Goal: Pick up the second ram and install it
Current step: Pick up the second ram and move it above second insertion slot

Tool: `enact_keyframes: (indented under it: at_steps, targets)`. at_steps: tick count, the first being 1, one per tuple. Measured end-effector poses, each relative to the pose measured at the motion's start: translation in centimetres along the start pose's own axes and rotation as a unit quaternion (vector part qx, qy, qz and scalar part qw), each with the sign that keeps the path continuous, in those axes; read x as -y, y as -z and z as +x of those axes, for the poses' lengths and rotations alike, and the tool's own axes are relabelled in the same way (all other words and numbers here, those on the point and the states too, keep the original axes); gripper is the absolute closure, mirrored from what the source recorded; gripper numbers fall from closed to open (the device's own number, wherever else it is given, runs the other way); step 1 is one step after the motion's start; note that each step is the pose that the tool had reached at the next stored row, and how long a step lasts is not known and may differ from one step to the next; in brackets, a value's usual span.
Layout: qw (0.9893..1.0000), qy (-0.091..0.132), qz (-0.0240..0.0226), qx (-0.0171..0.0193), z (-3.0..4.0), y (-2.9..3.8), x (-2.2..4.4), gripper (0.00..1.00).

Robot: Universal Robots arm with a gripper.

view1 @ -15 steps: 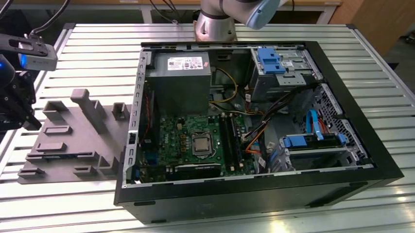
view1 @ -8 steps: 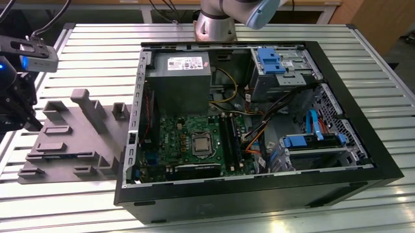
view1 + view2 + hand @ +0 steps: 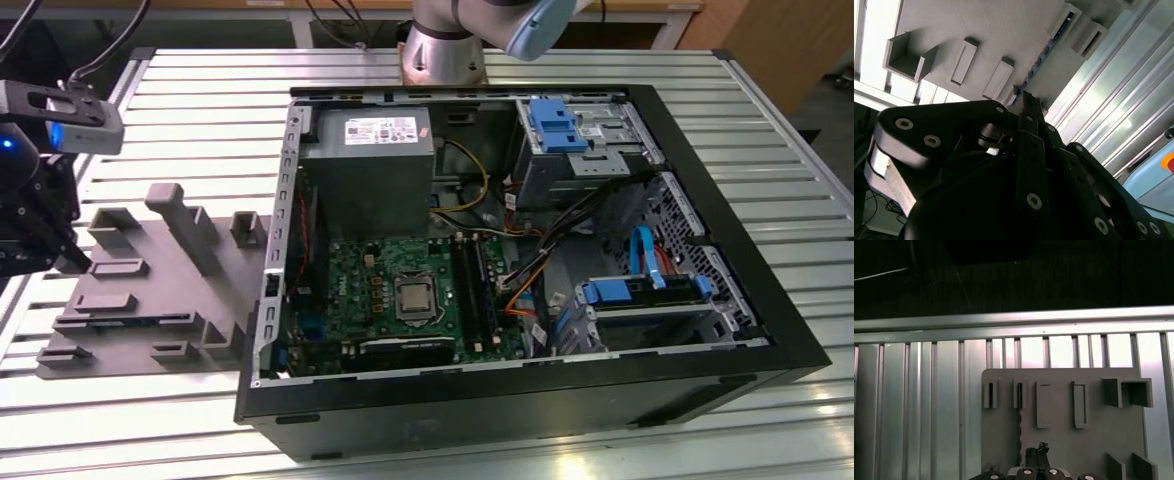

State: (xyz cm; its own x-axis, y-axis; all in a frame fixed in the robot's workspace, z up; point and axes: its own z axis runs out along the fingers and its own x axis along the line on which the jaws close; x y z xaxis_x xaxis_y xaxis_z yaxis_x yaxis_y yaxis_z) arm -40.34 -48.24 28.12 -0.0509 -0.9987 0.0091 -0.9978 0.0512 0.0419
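Note:
The second ram [image 3: 1043,56] is a thin blue stick standing on edge in a slot of the grey holder plate [image 3: 1004,30]. In the first wrist view the ram [image 3: 1019,415] is a thin dark line on that plate. In the exterior view the ram [image 3: 127,321] lies along the plate's near side. My black gripper [image 3: 1027,96] hovers above the plate with its fingers drawn together on nothing, the tips close to one end of the stick and slightly beside it. The gripper [image 3: 54,250] hangs at the exterior view's far left. Its tips [image 3: 1040,449] are off the stick's line.
An open black computer case [image 3: 534,400] lies on the slatted metal table [image 3: 747,140], with the green motherboard [image 3: 387,290], black memory slots [image 3: 470,285] and grey power supply [image 3: 371,165] inside. Raised blocks [image 3: 180,215] stand on the holder plate. The table edge [image 3: 1014,320] runs just beyond it.

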Motion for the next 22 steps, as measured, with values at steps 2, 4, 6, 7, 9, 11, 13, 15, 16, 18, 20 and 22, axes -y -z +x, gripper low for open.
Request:
enact_keyframes:
  at_steps: [2, 4, 6, 7, 9, 11, 13, 15, 16, 18, 20, 22]
  targets:
    - [1.0000, 0.000, 0.0000, 0.0000, 0.00, -0.14, 0.01, 0.89]
    - [1.0000, 0.000, 0.0000, 0.0000, 0.00, -0.25, 0.01, 0.89]
    - [1.0000, 0.000, 0.0000, 0.0000, 0.00, -0.36, 0.02, 0.89]
    - [1.0000, 0.000, -0.0001, -0.0001, 0.00, -0.40, 0.02, 0.89]
    - [1.0000, 0.000, 0.0000, 0.0000, 0.00, -0.50, 0.02, 0.89]
    - [1.0000, 0.000, 0.0000, 0.0000, -0.01, -0.60, 0.03, 0.89]
    - [1.0000, 0.000, -0.0001, 0.0000, 0.00, -0.67, 0.03, 0.89]
    - [1.0000, 0.000, 0.0000, 0.0000, 0.00, -0.77, 0.03, 0.89]
    - [1.0000, 0.000, 0.0000, 0.0000, 0.00, -0.82, 0.03, 0.89]
    - [1.0000, 0.000, 0.0000, 0.0000, 0.01, -0.91, 0.04, 0.89]
    - [1.0000, 0.000, 0.0000, 0.0000, 0.01, -0.99, 0.04, 0.89]
    - [1.0000, 0.000, 0.0000, 0.0000, 0.01, -1.08, 0.05, 0.89]
